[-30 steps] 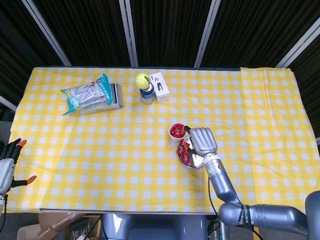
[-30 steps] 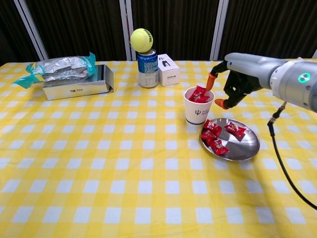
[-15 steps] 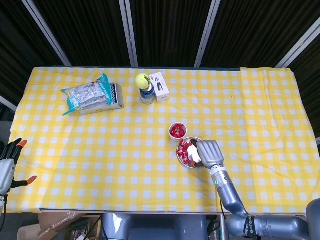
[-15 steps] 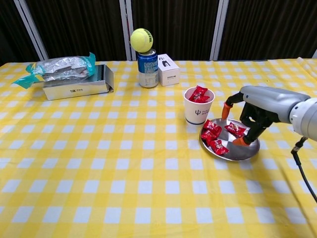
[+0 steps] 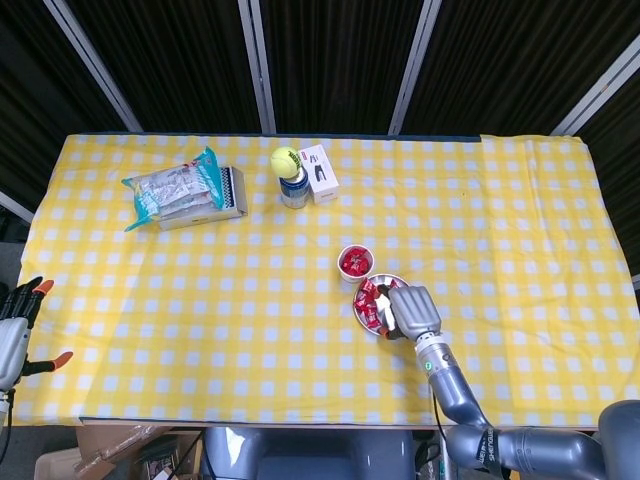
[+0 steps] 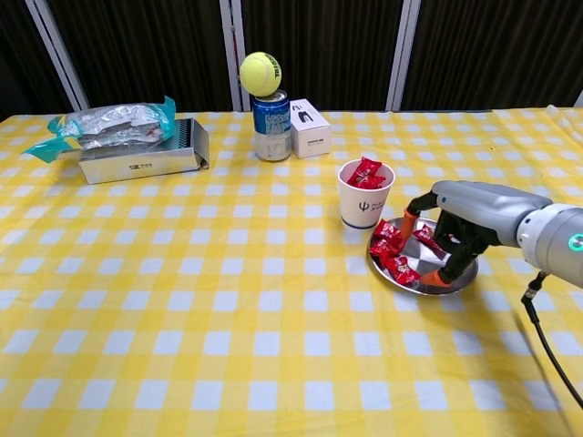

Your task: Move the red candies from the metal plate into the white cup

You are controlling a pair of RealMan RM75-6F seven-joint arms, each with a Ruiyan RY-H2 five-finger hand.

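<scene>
Red candies point(image 6: 393, 249): crinkly foil wrappers, so probably light, slick and springy; several lie on the left half of the plate, more already in the cup.
Left hand point(image 5: 12, 325): off the tabletop's left edge, fingers spread, holding nothing.
Cup point(image 6: 365, 194): white paper, near the tabletop's middle, touching or just beside the plate's far-left rim; likely light enough to tip if nudged.
Plate point(image 6: 460, 270): shiny metal, shallow; candies may skate on it.
Right hand point(image 6: 444, 238): low over the plate, orange fingertips point(image 6: 437, 279) curled down beside the candies; whether it pinches one I cannot tell.
Hold: best taken across a wrapper's puffed middle, I judge, not the twisted ends.
</scene>
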